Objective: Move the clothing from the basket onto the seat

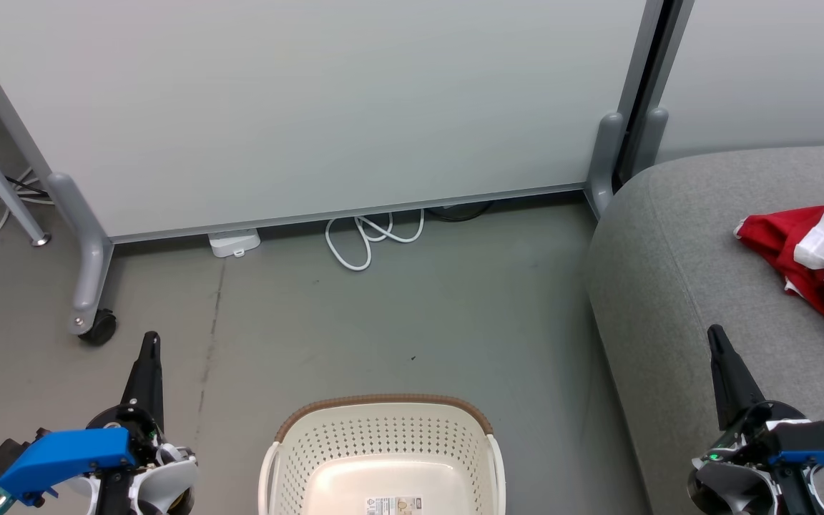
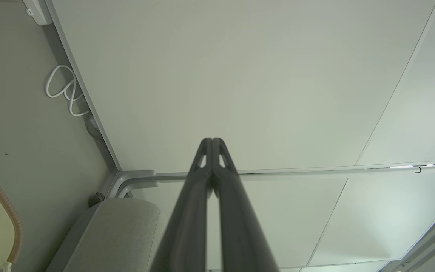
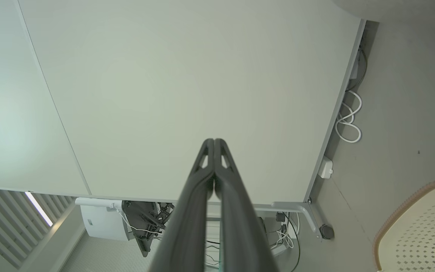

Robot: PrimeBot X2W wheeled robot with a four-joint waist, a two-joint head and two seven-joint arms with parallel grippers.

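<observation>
You will find the clothing (image 1: 812, 265), soft red fabric with white panels and a white stripe, lying bunched on the seat (image 1: 677, 286) at the right edge of the head view, partly cut off by the frame. The seat is a large light-grey fabric cushion with a rounded corner, filling the right side.

The cream-white perforated plastic basket (image 1: 383, 436) with its brown woven-look rim stands on the grey floor (image 1: 383, 322) at bottom centre, apart from the seat; its smooth inner base with a printed label (image 1: 398, 506) is in plain sight.

Your left gripper (image 1: 149, 343) sits at lower left, over the floor beside the basket, and your right gripper (image 1: 716, 336) at lower right, over the seat's front edge, short of the clothing. Both point up the frame, and neither holds anything. In each wrist view the two dark fingers are pressed together at the tips.

Beyond, a pale partition panel (image 1: 312, 107) on grey castor legs spans the top, with a looped white cable (image 1: 369, 239) at its foot.
</observation>
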